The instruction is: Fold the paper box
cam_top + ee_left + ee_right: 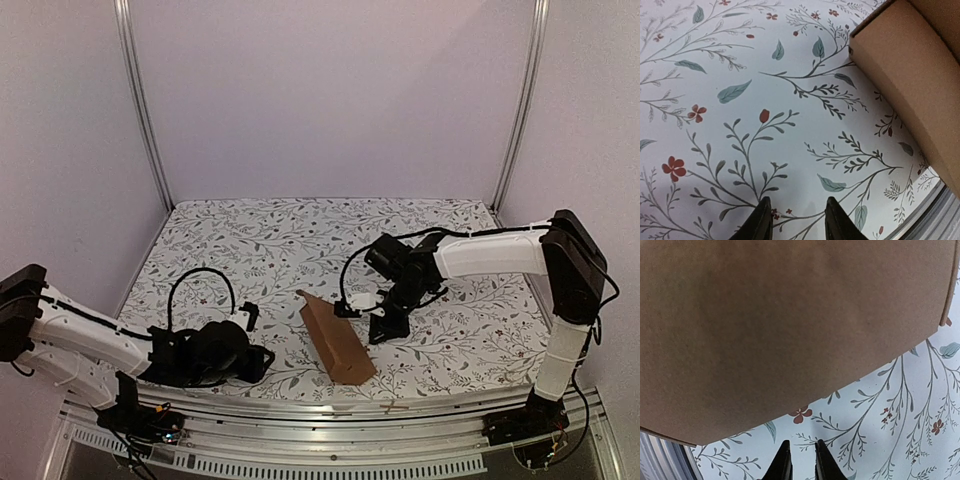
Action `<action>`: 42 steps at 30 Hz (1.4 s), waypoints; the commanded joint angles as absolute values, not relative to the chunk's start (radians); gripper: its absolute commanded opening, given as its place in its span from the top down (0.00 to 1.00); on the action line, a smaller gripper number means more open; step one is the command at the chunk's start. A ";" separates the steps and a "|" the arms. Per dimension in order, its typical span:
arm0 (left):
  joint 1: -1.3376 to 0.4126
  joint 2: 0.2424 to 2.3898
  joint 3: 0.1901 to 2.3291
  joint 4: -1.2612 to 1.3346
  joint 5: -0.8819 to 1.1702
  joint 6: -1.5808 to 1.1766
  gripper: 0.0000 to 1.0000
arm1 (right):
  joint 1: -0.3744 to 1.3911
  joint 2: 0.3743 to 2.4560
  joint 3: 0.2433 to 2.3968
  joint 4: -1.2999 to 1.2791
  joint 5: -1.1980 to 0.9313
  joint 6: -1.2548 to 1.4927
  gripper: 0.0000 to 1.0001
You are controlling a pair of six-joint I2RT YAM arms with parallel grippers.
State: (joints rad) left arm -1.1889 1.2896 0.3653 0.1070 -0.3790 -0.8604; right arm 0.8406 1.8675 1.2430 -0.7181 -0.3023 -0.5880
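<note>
The brown cardboard box lies slanted on the flowered table, near the front edge and between the two arms. The left gripper sits low near one side of it, fingers apart and empty. The right gripper hangs close on the other side, fingers barely parted, holding nothing.

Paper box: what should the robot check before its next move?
1. Paper box rests on the table: ok.
2. Left claw empty, jaws apart: ok.
3. Right claw empty, jaws only slightly apart: ok.
4. A claw touching the box: not ok, both sit apart from it.
5. Box ends folded shut: cannot tell.
</note>
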 commanded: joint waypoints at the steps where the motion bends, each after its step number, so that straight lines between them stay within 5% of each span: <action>1: -1.204 1.435 0.461 0.229 -0.395 -0.778 0.65 | 0.832 1.874 1.246 -0.714 -0.300 -0.585 0.85; 8: -1.213 1.622 0.620 0.248 -0.297 -0.692 0.66 | 0.822 1.870 1.237 -0.712 -0.310 -0.576 0.84; 20: -1.219 1.607 0.642 0.107 -0.309 -0.737 0.66 | 0.789 1.714 1.280 -0.744 -0.269 -0.569 0.82; 28: -1.222 1.567 0.612 0.044 -0.298 -0.814 0.66 | 0.832 1.810 1.316 -0.749 -0.327 -0.561 0.83; 42: -1.227 1.645 0.481 0.370 -0.363 -0.968 0.62 | 0.784 1.864 1.261 -0.731 -0.311 -0.573 0.86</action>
State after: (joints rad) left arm -1.2125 1.5627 0.4751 0.2729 -0.3603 -0.9329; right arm 0.7994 1.8473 1.2945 -0.7250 -0.3237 -0.5724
